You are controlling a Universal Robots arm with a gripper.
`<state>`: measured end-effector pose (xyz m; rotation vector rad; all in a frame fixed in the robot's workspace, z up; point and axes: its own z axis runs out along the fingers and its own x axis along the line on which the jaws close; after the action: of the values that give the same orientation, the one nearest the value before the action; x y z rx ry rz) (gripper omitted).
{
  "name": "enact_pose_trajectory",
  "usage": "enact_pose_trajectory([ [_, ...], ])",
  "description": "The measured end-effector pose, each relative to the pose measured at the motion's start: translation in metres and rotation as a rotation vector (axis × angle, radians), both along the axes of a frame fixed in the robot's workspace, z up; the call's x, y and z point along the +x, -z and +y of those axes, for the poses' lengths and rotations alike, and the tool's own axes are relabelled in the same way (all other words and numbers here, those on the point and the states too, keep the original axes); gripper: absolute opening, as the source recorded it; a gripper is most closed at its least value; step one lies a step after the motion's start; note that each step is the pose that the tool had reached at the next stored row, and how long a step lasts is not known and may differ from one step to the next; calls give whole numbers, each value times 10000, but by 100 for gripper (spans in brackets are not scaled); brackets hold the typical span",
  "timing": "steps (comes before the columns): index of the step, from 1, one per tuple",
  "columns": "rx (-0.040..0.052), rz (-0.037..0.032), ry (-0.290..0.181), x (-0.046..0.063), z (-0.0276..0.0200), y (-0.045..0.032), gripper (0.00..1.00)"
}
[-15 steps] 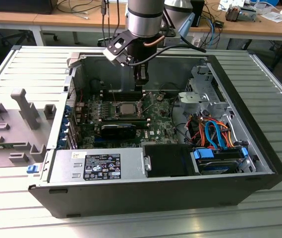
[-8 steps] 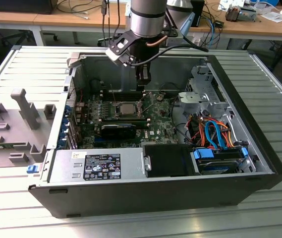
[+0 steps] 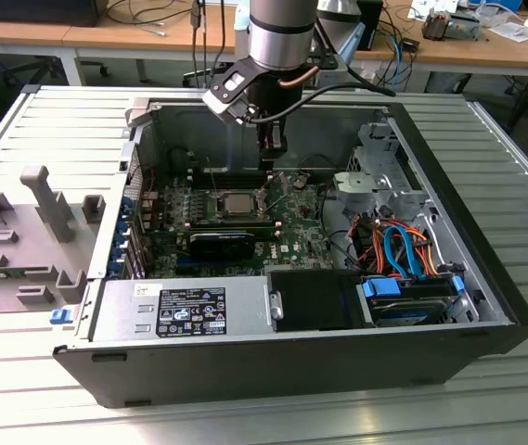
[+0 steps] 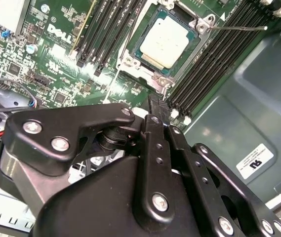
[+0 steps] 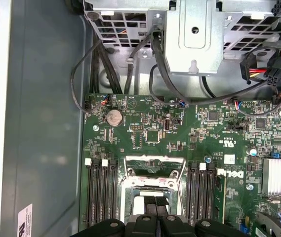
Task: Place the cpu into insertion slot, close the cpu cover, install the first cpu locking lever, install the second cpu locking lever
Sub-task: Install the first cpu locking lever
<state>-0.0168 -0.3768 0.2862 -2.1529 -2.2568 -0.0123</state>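
Gripper [image 5: 158, 198] w/ jaws shut, empty. Cpu [image 4: 167, 42] seated beyond tips, cpu cover [image 4: 130, 59] still open. Cover-closing step; needs tip on open cover.

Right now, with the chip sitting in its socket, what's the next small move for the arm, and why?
Probably a short descent of the shut fingers toward the insertion slot. The cpu already lies in it, a thin locking lever juts out, apparently unlatched, and the fingers hang close beside the slot.
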Motion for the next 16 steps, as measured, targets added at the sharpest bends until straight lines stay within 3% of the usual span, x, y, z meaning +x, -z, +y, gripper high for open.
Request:
enact_pose_trajectory([
  [16, 0, 0, 1, 101, 0, 0, 11],
])
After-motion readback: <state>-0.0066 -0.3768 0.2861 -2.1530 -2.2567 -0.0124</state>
